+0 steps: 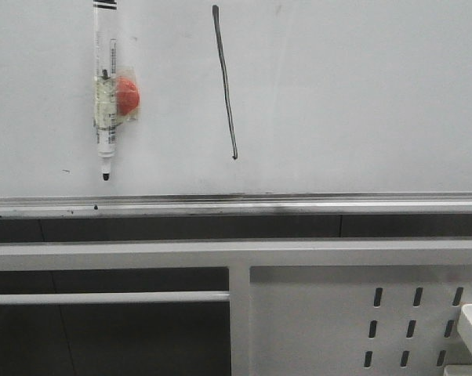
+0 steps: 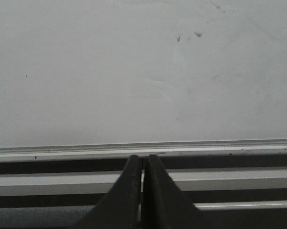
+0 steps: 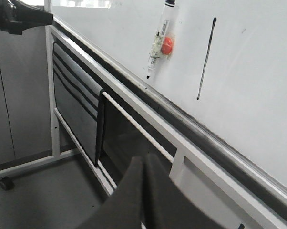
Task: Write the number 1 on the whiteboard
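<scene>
Front view shows the whiteboard [image 1: 361, 94] filling the upper half of the frame, its silver rail [image 1: 299, 205] running straight across the middle. The number 1 [image 1: 226, 82] is drawn on it as a thin black stroke, slightly left of center in the upper part of the frame, leaning a little and ending in a tiny hook at the bottom. To its left, in the upper left of the frame, a marker [image 1: 104, 94] hangs tip-down against the board, taped to a red round magnet [image 1: 128, 94]. Below the rail, a white metal frame [image 1: 239, 266] and a slotted panel [image 1: 408, 321] occupy the lower frame.

Left wrist view has the left pincer [image 2: 142, 167] at the bottom center, clenched with its fingers pressed together and grasping nothing, in front of the rail. Right wrist view shows the right pincer [image 3: 144, 164] at the bottom center, likewise clenched and empty, well apart from the stroke in the upper right of that frame.
</scene>
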`<state>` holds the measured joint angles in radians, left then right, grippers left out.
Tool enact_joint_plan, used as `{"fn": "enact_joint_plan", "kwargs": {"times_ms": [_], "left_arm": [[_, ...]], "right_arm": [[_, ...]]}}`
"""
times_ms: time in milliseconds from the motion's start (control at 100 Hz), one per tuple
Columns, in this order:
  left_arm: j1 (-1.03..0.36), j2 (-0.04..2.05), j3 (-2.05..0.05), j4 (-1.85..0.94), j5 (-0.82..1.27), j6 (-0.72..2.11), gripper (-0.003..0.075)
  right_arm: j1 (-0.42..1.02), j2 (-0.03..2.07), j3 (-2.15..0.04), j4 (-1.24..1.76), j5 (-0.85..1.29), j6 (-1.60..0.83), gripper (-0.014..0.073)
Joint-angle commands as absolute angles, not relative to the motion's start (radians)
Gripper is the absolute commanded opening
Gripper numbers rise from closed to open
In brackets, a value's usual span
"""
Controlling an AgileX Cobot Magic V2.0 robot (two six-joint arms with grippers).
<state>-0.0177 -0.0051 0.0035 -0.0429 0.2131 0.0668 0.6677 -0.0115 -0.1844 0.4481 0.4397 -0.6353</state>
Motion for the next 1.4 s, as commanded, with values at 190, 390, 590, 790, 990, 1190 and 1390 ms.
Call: {"fn": "enact_joint_plan", "kwargs": {"times_ms": [190,390,590,790,990,1190,1390], "left_arm": [[-0.017,-0.027,0.039,-0.057,0.282,0.082,-0.0020],[-0.017,-0.027,0.039,-0.072,0.282,0.082,-0.0020],[-0.017,-0.027,0.039,-0.072,0.282,0.082,-0.0020],[-0.017,-0.027,0.039,-0.072,0.282,0.082,-0.0020],[-0.017,-0.027,0.039,-0.072,0.282,0.082,-0.0020],[-0.017,-0.027,0.039,-0.072,0.282,0.082,-0.0020],[-0.017,-0.027,0.039,-0.072,0.282,0.082,-0.0020]], "right_arm": [[0.662,-0.023,-0.208,0.458,0.373,-0.637,-0.0069],[0.662,-0.023,-0.208,0.458,0.373,-0.637,-0.0069],[0.662,-0.023,-0.208,0.458,0.373,-0.637,-0.0069],[0.662,-0.023,-0.208,0.458,0.373,-0.637,-0.0069],[0.662,-0.023,-0.208,0.458,0.373,-0.637,-0.0069],[0.662,-0.023,-0.160,0.437,0.349,-0.637,-0.0069],[0.638,-0.023,0.026,0.181,0.099,-0.292,-0.0069]]}}
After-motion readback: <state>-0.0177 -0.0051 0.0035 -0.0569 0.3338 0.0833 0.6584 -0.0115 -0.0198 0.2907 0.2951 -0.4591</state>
